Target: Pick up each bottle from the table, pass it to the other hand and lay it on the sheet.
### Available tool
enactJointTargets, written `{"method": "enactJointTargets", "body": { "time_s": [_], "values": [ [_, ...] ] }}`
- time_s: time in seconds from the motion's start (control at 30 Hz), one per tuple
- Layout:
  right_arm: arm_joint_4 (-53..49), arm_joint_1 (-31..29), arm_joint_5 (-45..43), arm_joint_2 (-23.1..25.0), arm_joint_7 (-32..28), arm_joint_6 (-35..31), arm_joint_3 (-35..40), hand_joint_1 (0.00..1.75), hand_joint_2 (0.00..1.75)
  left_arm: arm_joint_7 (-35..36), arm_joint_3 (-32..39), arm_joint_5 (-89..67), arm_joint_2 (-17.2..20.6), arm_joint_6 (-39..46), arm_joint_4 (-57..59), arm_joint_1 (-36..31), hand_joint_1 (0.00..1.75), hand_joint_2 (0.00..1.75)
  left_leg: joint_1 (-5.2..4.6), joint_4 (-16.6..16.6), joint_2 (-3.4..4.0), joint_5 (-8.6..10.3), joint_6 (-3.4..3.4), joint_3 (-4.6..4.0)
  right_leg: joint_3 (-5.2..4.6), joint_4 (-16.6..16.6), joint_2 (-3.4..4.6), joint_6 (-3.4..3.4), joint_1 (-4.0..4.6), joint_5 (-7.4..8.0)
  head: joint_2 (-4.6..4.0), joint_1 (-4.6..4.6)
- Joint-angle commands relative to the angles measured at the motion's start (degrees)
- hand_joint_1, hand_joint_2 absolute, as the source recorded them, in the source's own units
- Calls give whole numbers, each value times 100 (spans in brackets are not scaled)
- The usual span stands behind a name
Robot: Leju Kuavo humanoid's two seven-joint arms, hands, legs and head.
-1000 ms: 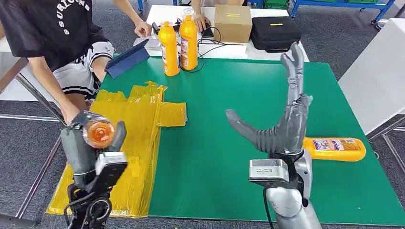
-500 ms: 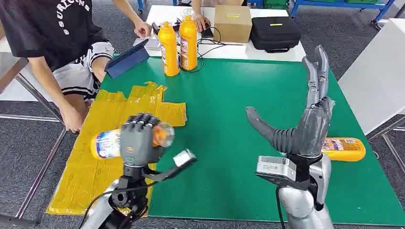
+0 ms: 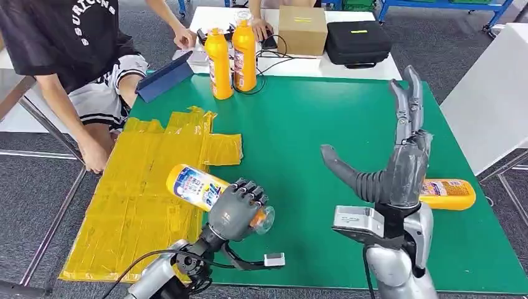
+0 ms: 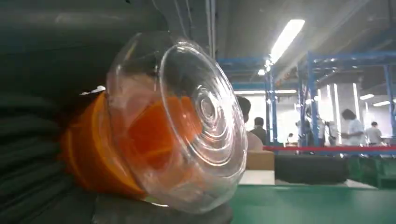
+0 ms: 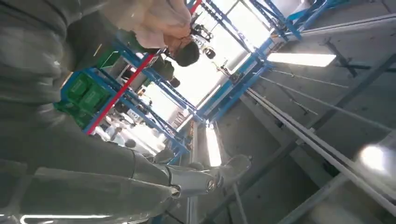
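Note:
My left hand (image 3: 237, 212) grips an orange bottle (image 3: 198, 186) around its neck, holding it tilted above the green table near the yellow sheet's right edge; its clear cap (image 3: 267, 219) points toward my right hand. In the left wrist view the clear cap (image 4: 187, 121) sits close up against my left hand (image 4: 42, 140). My right hand (image 3: 398, 168) is raised over the table's right half, open, fingers pointing up and thumb spread toward the bottle. A second orange bottle (image 3: 447, 194) lies on its side behind that hand. Two more orange bottles (image 3: 231, 53) stand upright at the table's far edge.
The yellow sheet (image 3: 134, 199) covers the left part of the green table (image 3: 299, 137). A seated person (image 3: 68, 50) is close to the table's left side. A blue tablet (image 3: 165, 76), a cardboard box (image 3: 303, 28) and a black case (image 3: 358, 42) lie beyond.
My left hand has carried the bottle from the sheet's left side rightward toward the table's middle, turning it so the cap faces my right hand. The right hand has shifted slightly right and stayed open.

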Motion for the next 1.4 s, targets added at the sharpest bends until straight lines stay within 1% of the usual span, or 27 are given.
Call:
{"method": "enactJointTargets", "body": {
  "time_s": [0.03, 0.07, 0.1, 0.13, 0.17, 0.2, 0.23, 0.27, 0.3, 0.33, 0.4, 0.43, 0.6, 0.63, 0.7, 0.77, 0.8, 0.87, 0.9, 0.93, 1.0, 1.03, 1.07, 1.17, 1.2, 1.23, 1.4],
  "values": [
    [294, -315, 98, 186, 71, 186, 175, 0, 175, -497, 192, 294, -475, -2, 1321, -481, 175, 175, 2, -6, 6, -7, -11, 20, 21, -8, 1, -3, 2, -5, 0, 2],
    [294, -316, 115, 198, 62, 201, 193, 0, 175, -480, 227, 300, -499, -2, 1425, -514, 175, 175, 4, -11, 11, -13, -17, 38, 39, -15, 3, -6, 4, -10, 0, 2],
    [309, -329, 131, 215, 55, 224, 220, 0, 175, -441, 254, 283, -514, -2, 1496, -544, 175, 175, 3, -6, 6, -8, -11, 23, 25, -10, 2, -4, 3, -6, 0, 0],
    [330, -340, 144, 232, 53, 243, 240, 0, 175, -398, 301, 304, -541, -2, 1583, -582, 175, 175, 3, -12, 16, -13, -16, 40, 39, -15, 10, -6, 3, -8, 0, 2],
    [345, -340, 151, 245, 53, 250, 245, 0, 175, -369, 320, 305, -562, -5, 1631, -606, 175, 175, 3, -7, 12, -10, -13, 26, 27, -9, 8, -5, 3, -6, 0, 2],
    [375, -363, 162, 269, 48, 277, 255, 0, 175, -270, 334, 261, -597, -106, 1750, -671, 175, 175, 3, -11, 17, -14, -18, 40, 41, -13, 11, -7, 4, -9, 0, 0],
    [392, -380, 168, 285, 43, 297, 260, 0, 175, -142, 298, 156, -608, -174, 1803, -711, 175, 175, 4, -6, 12, -9, -14, 24, 26, -8, 8, -5, 4, -5, 0, 0],
    [413, -418, 176, 315, 39, 321, 274, 0, 175, -44, 277, 80, -630, -236, 1830, -745, 175, 175, 3, -12, 15, -12, -19, 39, 40, -13, 8, -8, 4, -8, 0, 2],
    [413, -418, 176, 315, 39, 321, 274, 0, 175, -44, 277, 80, -630, -236, 1830, -745, 175, 175, 4, -5, 9, -8, -14, 20, 22, -7, 5, -6, 4, -4, 0, 0],
    [413, -418, 176, 315, 39, 321, 274, 0, 175, -44, 277, 80, -630, -236, 1830, -745, 175, 175, 4, -9, 13, -11, -19, 33, 33, -10, 7, -8, 5, -7, 0, 0],
    [413, -418, 176, 315, 39, 321, 274, 0, 175, -44, 277, 80, -630, -236, 1830, -745, 175, 175, 4, -4, 11, -6, -11, 15, 17, -7, 8, -4, 5, -2, 0, 0],
    [413, -418, 176, 315, 39, 321, 274, 0, 175, -44, 277, 80, -630, -236, 1830, -745, 175, 175, 5, -9, 17, -12, -17, 33, 33, -12, 10, -7, 6, -7, 0, 0],
    [413, -418, 176, 315, 39, 321, 274, 0, 175, -44, 277, 80, -630, -236, 1830, -745, 175, 175, 3, -3, 9, -6, -9, 13, 15, -6, 7, -3, 4, -2, 0, 0],
    [413, -418, 176, 315, 39, 321, 274, 0, 175, -44, 277, 80, -630, -236, 1830, -745, 175, 175, 5, -8, 15, -12, -15, 31, 33, -12, 10, -5, 6, -7, 0, 0],
    [413, -418, 176, 315, 39, 321, 274, 0, 175, -44, 277, 80, -630, -236, 1830, -745, 175, 175, 3, -2, 4, -3, -7, 7, 10, -5, 3, -2, 3, -1, 0, 2],
    [413, -418, 176, 315, 39, 321, 274, 0, 175, -44, 277, 80, -630, -236, 1830, -745, 175, 175, 4, -6, 10, -11, -15, 26, 29, -9, 6, -5, 4, -7, 0, 0],
    [413, -418, 176, 315, 39, 321, 274, 0, 175, -44, 277, 80, -630, -236, 1830, -745, 175, 175, 2, -4, 6, -4, -8, 9, 11, -5, 5, -3, 2, -1, 0, 2],
    [413, -418, 176, 315, 39, 321, 274, 0, 175, -44, 277, 80, -630, -236, 1830, -745, 175, 175, 4, -8, 11, -10, -15, 27, 29, -10, 7, -6, 4, -6, 0, 0],
    [413, -418, 176, 315, 39, 321, 274, 0, 175, -44, 277, 80, -630, -236, 1830, -745, 175, 175, 3, -4, 6, -6, -10, 13, 16, -6, 4, -4, 4, -3, 0, 0],
    [413, -418, 176, 315, 39, 321, 274, 0, 175, -44, 277, 80, -630, -236, 1830, -745, 175, 175, 4, -8, 11, -10, -16, 29, 31, -9, 5, -6, 4, -7, 0, 0],
    [413, -418, 176, 315, 39, 321, 274, 0, 175, -44, 277, 80, -630, -236, 1830, -745, 175, 175, 3, -3, 5, -4, -9, 8, 10, -4, 4, -3, 3, -1, 0, 0],
    [413, -418, 176, 315, 39, 321, 274, 0, 175, -44, 277, 80, -630, -236, 1830, -745, 175, 175, 5, -6, 12, -11, -15, 26, 28, -9, 7, -6, 5, -6, 0, 0],
    [423, -427, 184, 325, 37, 345, 262, 0, 175, 81, 263, 1, -644, -332, 1854, -756, 175, 175, 3, -3, 7, -6, -10, 12, 15, -6, 4, -4, 4, -3, 0, 0],
    [437, -433, 252, 392, 26, 410, 260, 0, 175, 674, 50, -17, -687, -879, 1937, -887, 175, 175, 4, -11, 16, -17, -21, 47, 49, -15, 8, -8, 5, -12, 0, 0],
    [434, -417, 275, 410, 33, 422, 259, 0, 175, 826, 6, -17, -690, -1007, 1933, -914, 175, 175, 3, -4, 7, -9, -13, 21, 24, -6, 3, -5, 4, -6, 0, 0],
    [425, -388, 305, 426, 46, 434, 253, 0, 175, 964, 39, -17, -695, -1111, 1928, -930, 175, 175, 4, -2, 7, -10, -14, 20, 24, -5, 3, -5, 5, -7, 0, 0],
    [451, -292, 425, 524, 58, 463, 218, 0, 175, 1392, -24, -17, -668, -1426, 1982, -1011, 175, 175, 5, -10, 8, -11, -17, 33, 35, -12, 3, -6, 5, -8, 0, 0]
  ]
}}
